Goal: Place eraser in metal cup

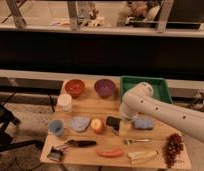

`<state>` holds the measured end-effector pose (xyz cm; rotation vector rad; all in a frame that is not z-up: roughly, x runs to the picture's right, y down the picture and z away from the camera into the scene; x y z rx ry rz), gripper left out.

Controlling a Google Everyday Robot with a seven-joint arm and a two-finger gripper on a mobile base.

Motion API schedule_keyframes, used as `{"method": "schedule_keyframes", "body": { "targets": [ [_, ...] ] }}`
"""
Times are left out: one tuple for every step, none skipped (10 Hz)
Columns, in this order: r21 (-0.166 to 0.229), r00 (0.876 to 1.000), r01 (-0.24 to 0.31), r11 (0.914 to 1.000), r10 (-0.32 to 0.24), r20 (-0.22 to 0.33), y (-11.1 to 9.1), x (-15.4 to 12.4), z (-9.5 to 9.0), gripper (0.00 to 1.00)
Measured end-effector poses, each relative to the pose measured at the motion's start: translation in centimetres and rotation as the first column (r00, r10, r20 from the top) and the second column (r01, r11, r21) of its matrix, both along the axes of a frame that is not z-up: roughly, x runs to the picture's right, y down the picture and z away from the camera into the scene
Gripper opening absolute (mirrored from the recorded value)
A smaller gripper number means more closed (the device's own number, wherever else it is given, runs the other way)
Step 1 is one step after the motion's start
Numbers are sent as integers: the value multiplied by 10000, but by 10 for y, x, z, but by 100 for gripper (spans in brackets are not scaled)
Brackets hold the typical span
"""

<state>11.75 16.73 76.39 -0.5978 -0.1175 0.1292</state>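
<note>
Here the gripper [124, 120] hung low over the wooden table [87, 107], just beside the eraser [113, 121], which lay flat right of the peach-coloured fruit [97, 125]. The metal cup, perhaps behind the white arm [160, 111], did not show.

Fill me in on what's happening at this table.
A white robot arm reaches in from the right over a wooden table crowded with items. Its end effector is down near the middle of the table, right beside the small black eraser, which lies flat next to a peach-coloured fruit. A blue pad sits just to the arm's other side. I can't make out a metal cup from here, so the eraser has not gone into it yet.
</note>
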Motion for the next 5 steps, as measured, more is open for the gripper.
{"method": "schedule_keyframes", "body": {
  "targets": [
    [121,10000,9,9999,-9,-24,-5,1,-4,80],
    [312,10000,-1,9995,3,-49,-13,2,-10,80],
    [446,10000,-22,9990,25,-78,-18,4,-14,80],
    [531,9999,-59,9986,65,-102,-21,6,-17,80],
    [571,10000,-52,9984,56,-60,-22,5,-18,80]
  ]
}}
